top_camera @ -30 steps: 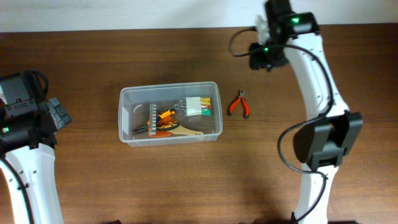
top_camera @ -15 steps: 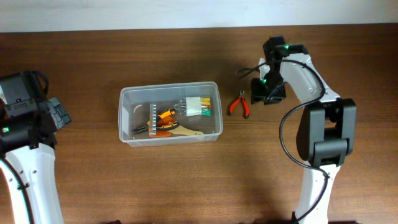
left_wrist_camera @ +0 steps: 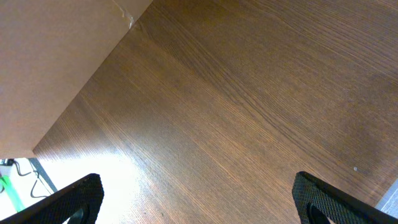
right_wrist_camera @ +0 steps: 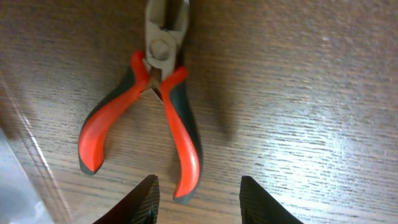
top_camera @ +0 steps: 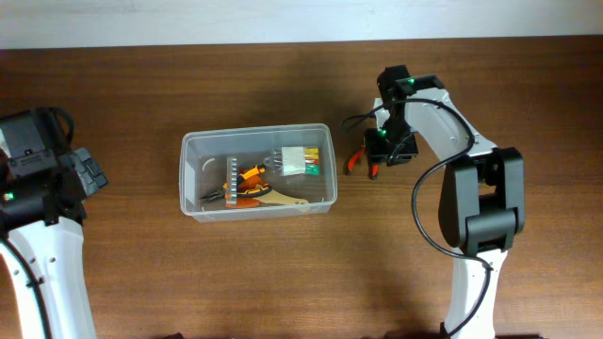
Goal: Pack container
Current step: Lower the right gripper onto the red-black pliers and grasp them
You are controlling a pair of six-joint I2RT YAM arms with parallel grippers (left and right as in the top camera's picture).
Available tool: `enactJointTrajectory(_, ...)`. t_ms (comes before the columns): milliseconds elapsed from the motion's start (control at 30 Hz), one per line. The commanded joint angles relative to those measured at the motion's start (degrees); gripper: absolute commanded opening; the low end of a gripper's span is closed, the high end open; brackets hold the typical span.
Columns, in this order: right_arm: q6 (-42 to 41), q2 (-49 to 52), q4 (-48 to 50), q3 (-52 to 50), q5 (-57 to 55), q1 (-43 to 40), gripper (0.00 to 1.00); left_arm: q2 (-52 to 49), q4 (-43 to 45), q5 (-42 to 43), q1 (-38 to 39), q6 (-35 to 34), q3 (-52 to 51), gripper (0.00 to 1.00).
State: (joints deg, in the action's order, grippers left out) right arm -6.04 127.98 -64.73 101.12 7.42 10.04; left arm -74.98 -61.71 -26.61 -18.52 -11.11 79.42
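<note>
The clear plastic container (top_camera: 256, 172) stands left of the table's middle and holds an orange-handled tool, a metal piece and a white block with green and orange tips. Red-handled pliers (top_camera: 360, 160) lie on the table just right of it. My right gripper (top_camera: 382, 153) hovers over the pliers. In the right wrist view the pliers (right_wrist_camera: 155, 106) lie just ahead of the open gripper (right_wrist_camera: 198, 202), and one red handle end sits between the fingertips. My left gripper (left_wrist_camera: 199, 202) is open over bare wood at the far left.
The container's clear wall (right_wrist_camera: 12, 155) shows at the left edge of the right wrist view. A light wall runs behind the table's back edge (top_camera: 283, 42). The right arm's black cable (top_camera: 356, 121) loops near the pliers.
My right arm has swung from the table's back down and left onto the pliers. The left arm, the container and the pliers have not moved.
</note>
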Motion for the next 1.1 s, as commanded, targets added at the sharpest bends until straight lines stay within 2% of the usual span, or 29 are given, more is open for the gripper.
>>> enactJointTrajectory(0, -0.24, 1.07, 0.81, -0.57, -3.56, 1.2, 0.42, 0.63, -0.09, -0.63, -0.39, 0.7, 0.94, 0.99)
enactJointTrajectory(367, -0.48, 3.67, 2.64, -0.85, -3.41, 3.85, 0.4, 0.63, -0.09, -0.63, -0.39, 0.68, 0.94, 0.99)
enactJointTrajectory(533, -0.5, 3.67, 3.06, -0.85, -3.39, 4.2, 0.24, 0.63, -0.09, -0.63, -0.39, 0.7, 0.94, 0.99)
enactJointTrajectory(800, -0.48, 3.67, 3.1, -1.81, -3.41, 4.2, 0.24, 0.63, -0.09, -0.63, -0.39, 0.7, 0.94, 0.99)
enactJointTrajectory(900, -0.5, 3.67, 4.17, -3.69, -3.39, 4.17, 0.19, 0.63, -0.09, -0.63, -0.39, 0.7, 0.94, 0.99)
enactJointTrajectory(1067, -0.46, 3.65, 4.31, -4.68, -3.63, 4.13, 0.04, 0.63, -0.09, -0.63, -0.39, 0.7, 0.94, 0.99)
